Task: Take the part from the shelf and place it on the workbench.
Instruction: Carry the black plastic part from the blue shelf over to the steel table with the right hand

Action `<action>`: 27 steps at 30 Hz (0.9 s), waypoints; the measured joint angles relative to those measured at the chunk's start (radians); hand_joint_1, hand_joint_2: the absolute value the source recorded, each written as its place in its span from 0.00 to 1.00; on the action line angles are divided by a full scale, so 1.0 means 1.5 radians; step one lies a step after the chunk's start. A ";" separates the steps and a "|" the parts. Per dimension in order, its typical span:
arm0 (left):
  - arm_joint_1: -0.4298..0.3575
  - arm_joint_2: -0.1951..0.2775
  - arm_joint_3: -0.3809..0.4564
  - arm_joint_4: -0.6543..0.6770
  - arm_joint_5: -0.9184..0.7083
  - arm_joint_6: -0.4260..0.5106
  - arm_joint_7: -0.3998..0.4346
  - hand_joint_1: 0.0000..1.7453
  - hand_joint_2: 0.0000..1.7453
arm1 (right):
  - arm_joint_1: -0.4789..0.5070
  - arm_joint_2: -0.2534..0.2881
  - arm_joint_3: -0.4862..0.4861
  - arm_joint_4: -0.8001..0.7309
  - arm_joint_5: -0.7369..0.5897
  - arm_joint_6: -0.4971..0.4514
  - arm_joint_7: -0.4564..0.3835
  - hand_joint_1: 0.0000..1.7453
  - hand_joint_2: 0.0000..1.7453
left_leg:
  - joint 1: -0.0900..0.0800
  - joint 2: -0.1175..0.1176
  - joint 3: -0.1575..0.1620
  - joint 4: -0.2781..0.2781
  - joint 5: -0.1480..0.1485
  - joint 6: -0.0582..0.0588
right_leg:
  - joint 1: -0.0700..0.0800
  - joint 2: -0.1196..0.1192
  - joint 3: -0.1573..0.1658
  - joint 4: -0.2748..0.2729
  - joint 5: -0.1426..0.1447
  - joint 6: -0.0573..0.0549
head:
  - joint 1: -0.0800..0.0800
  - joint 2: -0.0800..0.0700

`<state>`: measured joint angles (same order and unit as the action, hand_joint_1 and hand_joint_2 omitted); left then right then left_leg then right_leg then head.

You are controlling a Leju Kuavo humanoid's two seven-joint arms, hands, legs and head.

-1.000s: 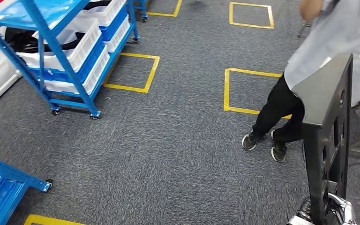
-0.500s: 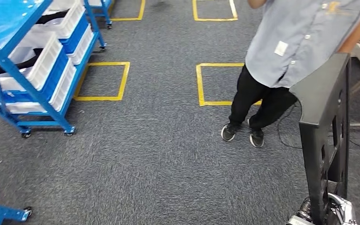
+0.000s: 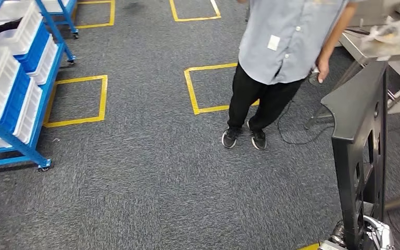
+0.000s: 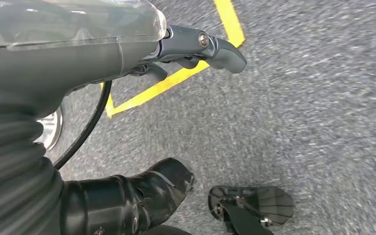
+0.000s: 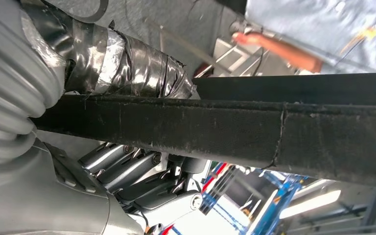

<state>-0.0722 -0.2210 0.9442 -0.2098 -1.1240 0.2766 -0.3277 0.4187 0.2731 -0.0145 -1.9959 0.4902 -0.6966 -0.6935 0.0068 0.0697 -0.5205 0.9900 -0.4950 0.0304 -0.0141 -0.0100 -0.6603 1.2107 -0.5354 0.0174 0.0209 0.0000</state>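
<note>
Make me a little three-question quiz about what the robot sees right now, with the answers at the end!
1. True or false: the right hand holds the black part upright.
2. What stands between the robot and the metal table?
A. a person
B. a dog
C. a ladder
3. Fill in: the blue shelf carries white and blue ____.

Key
1. True; the fingers wrap the part's lower end.
2. A.
3. Bins.
</note>
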 joint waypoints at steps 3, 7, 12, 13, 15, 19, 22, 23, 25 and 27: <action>-0.002 0.000 0.000 0.000 0.000 0.000 0.000 0.00 1.00 | -0.001 0.000 0.000 0.000 0.000 0.000 0.000 1.00 1.00 | -0.004 0.019 0.007 0.002 -0.006 -0.009 | 0.009 -0.045 0.063 -0.116 0.032 -0.011 | 0.000 0.000; -0.004 0.000 0.000 0.000 0.000 0.000 -0.001 0.00 1.00 | 0.000 0.000 0.000 0.000 0.000 0.000 0.000 1.00 1.00 | -0.003 0.026 0.010 0.008 -0.018 -0.021 | 0.010 -0.024 0.064 -0.128 0.035 -0.026 | 0.000 0.000; -0.001 0.000 0.000 0.000 -0.001 -0.003 -0.003 0.00 1.00 | -0.003 0.000 0.000 0.001 0.001 0.001 0.000 1.00 1.00 | 0.002 -0.039 -0.068 0.184 -0.106 -0.029 | 0.006 0.017 0.063 -0.131 0.040 -0.038 | -0.001 0.000; 0.000 0.000 0.000 0.000 -0.001 -0.004 -0.003 0.00 1.00 | -0.003 0.000 0.000 0.001 0.001 0.001 0.000 1.00 1.00 | 0.002 -0.040 -0.077 0.199 -0.104 -0.030 | 0.006 0.027 0.063 -0.130 0.040 -0.037 | -0.001 0.000; 0.000 0.000 0.000 0.000 -0.001 -0.004 -0.003 0.00 1.00 | -0.003 -0.001 0.000 0.002 0.001 0.001 0.000 1.00 1.00 | 0.003 -0.046 -0.057 0.148 -0.060 -0.028 | 0.005 0.047 0.064 -0.126 0.039 -0.036 | -0.001 0.000; 0.000 0.000 0.000 0.000 -0.001 -0.005 -0.005 0.00 1.00 | -0.004 -0.001 0.000 0.002 0.001 0.001 0.000 1.00 1.00 | 0.007 -0.094 -0.005 0.019 -0.010 -0.022 | 0.004 0.079 0.057 -0.117 0.037 -0.024 | 0.000 0.000; -0.004 -0.001 0.000 0.000 0.000 -0.007 -0.007 0.00 1.00 | -0.002 -0.001 0.000 0.001 0.001 0.001 0.000 1.00 1.00 | 0.006 -0.075 -0.003 0.011 -0.005 -0.010 | 0.002 0.087 0.048 -0.114 0.037 -0.011 | 0.000 0.000; -0.004 -0.001 0.000 0.000 0.000 -0.008 -0.008 0.00 1.00 | -0.002 -0.001 0.000 0.001 0.001 0.001 0.000 1.00 1.00 | 0.007 -0.067 -0.002 0.007 -0.002 -0.005 | 0.002 0.073 0.041 -0.101 0.028 -0.008 | 0.000 0.000; -0.003 -0.001 0.000 0.000 0.000 -0.010 -0.009 0.00 1.00 | -0.004 -0.001 0.000 0.002 0.001 0.000 0.000 1.00 1.00 | 0.006 -0.050 -0.002 0.003 0.000 0.001 | 0.004 0.034 0.011 -0.038 -0.010 -0.002 | 0.002 0.000; 0.000 -0.001 0.000 0.000 0.000 -0.011 -0.009 0.00 1.00 | -0.005 -0.002 0.000 0.002 0.001 0.000 0.000 1.00 1.00 | 0.004 -0.030 -0.003 0.003 -0.001 0.003 | 0.002 0.016 -0.028 0.043 -0.044 0.003 | 0.002 0.000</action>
<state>-0.0726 -0.2228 0.9445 -0.2098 -1.1242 0.2603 -0.3418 0.4114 0.2708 -0.0149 -1.9929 0.4910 -0.6962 -0.6935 0.0126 0.0241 -0.5244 0.9945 -0.4969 0.0353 -0.0116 0.0138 -0.7023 1.2750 -0.6009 0.0221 0.0237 0.0000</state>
